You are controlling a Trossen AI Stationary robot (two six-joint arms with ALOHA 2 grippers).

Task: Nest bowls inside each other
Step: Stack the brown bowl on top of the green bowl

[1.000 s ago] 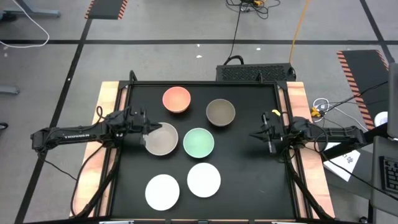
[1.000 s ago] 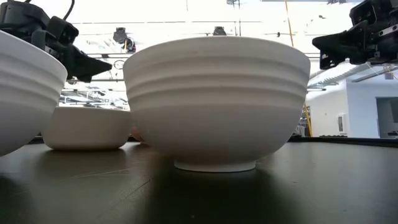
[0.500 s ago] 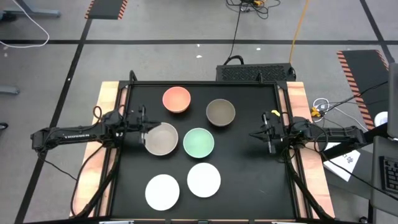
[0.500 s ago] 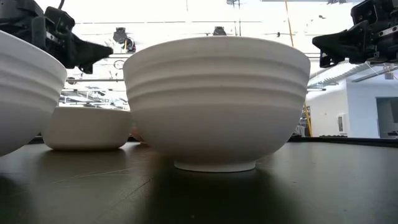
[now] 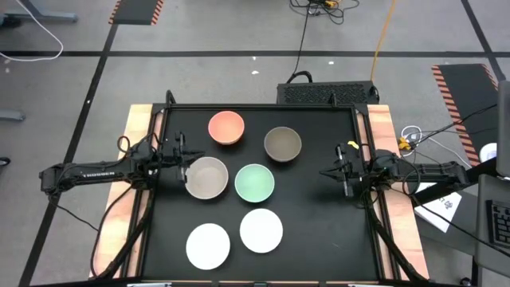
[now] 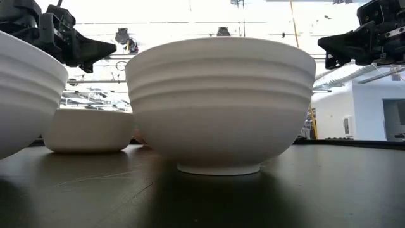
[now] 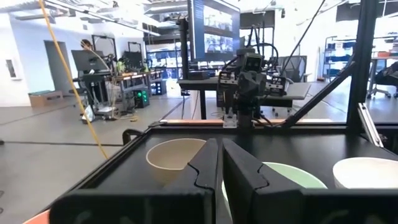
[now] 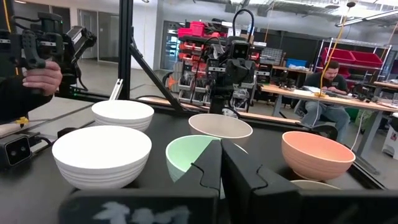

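Note:
Six bowls stand upright on the black table top: salmon-orange (image 5: 226, 127), olive-grey (image 5: 282, 144), beige-grey (image 5: 207, 177), mint green (image 5: 255, 182) and two white (image 5: 208, 245) (image 5: 261, 229). None is inside another. My left gripper (image 5: 188, 161) is shut and empty, raised with its fingertips over the beige-grey bowl's left rim. My right gripper (image 5: 325, 173) is shut and empty, raised (image 6: 324, 44) to the right of the mint green bowl. The left wrist view shows the olive-grey (image 7: 174, 158), mint green (image 7: 286, 180) and a white bowl (image 7: 367, 171).
A raised black frame (image 5: 360, 159) edges the table top, with wooden boards (image 5: 135, 159) beyond it on both sides. Bare table lies between the bowls and my right gripper. A person's hand (image 8: 38, 78) shows beyond the table's near side, and a person (image 8: 329, 74) sits farther off.
My left gripper has stayed over the beige-grey bowl's left rim and has risen. The bowls have not moved.

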